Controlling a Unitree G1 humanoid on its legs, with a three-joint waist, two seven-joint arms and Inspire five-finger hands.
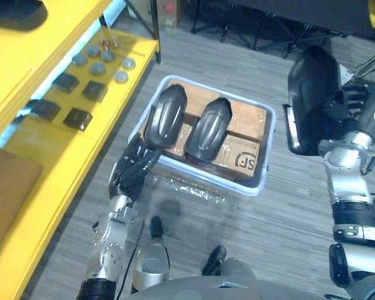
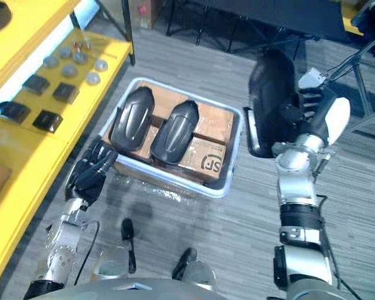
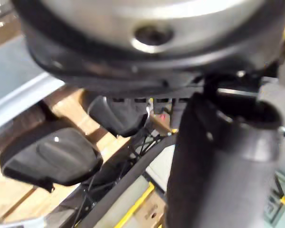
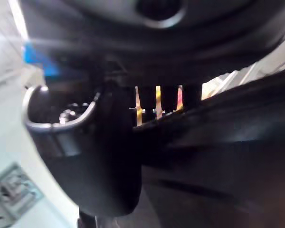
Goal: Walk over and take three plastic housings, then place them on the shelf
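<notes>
Right hand [image 2: 309, 112] is raised to the right of the bin [image 1: 262, 181], its fingers closed on 1 black plastic housing, the held housing [image 2: 272, 94]. This piece stands roughly upright in the air above the grey floor [image 1: 281, 237], clear of the bin. The bin has pale walls, sits on a film-wrapped cardboard box and is lined with brown cardboard [image 1: 244, 153]. 2 more black housings lie on the cardboard side by side, domed side up: the left housing [image 1: 165, 115] and the second housing [image 1: 207, 128]. Left hand [image 1: 132, 167] is low at the bin's near left corner, fingers loosely bent and holding nothing, with the tips just beside the near end of the left housing. To the left, a yellow shelf [image 1: 62, 162] carries dark square parts [image 1: 95, 90] and grey round discs [image 1: 98, 67].
</notes>
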